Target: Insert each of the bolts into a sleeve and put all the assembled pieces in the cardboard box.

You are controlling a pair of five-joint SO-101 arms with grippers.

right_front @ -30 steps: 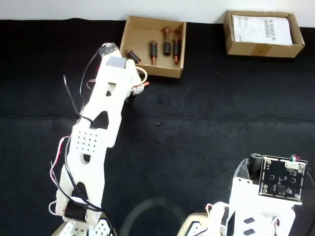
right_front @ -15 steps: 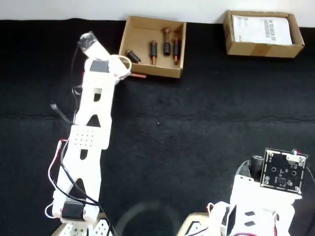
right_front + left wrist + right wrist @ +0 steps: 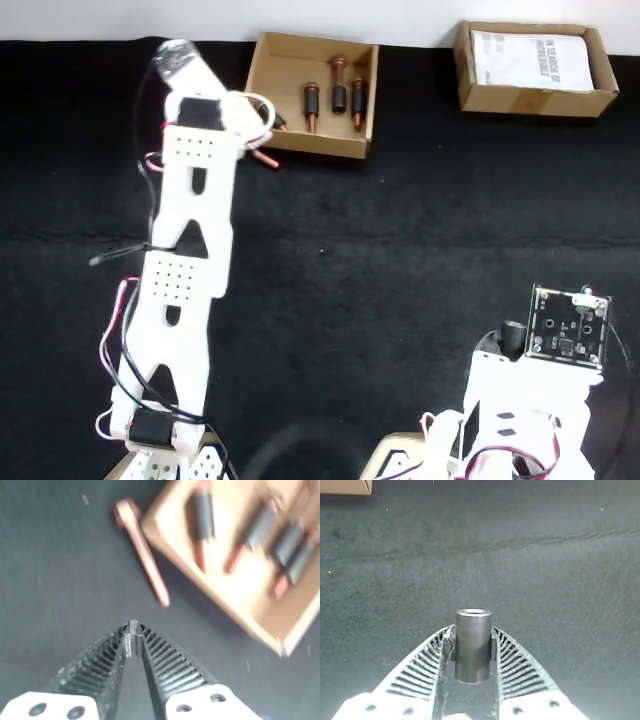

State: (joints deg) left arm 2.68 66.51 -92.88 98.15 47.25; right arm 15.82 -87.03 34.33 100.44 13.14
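The white left arm (image 3: 190,260) is stretching far forward, its black ribbed left gripper (image 3: 132,630) pinching closed. The folded right arm (image 3: 530,420) is sitting low, its right gripper (image 3: 473,630) clamping a dark cylindrical sleeve (image 3: 473,650)

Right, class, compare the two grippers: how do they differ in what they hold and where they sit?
The left gripper is shut on nothing; the right gripper is shut on a dark sleeve. The left is by the loose bolt outside the cardboard box; the right is over bare cloth. Both are black and ribbed.
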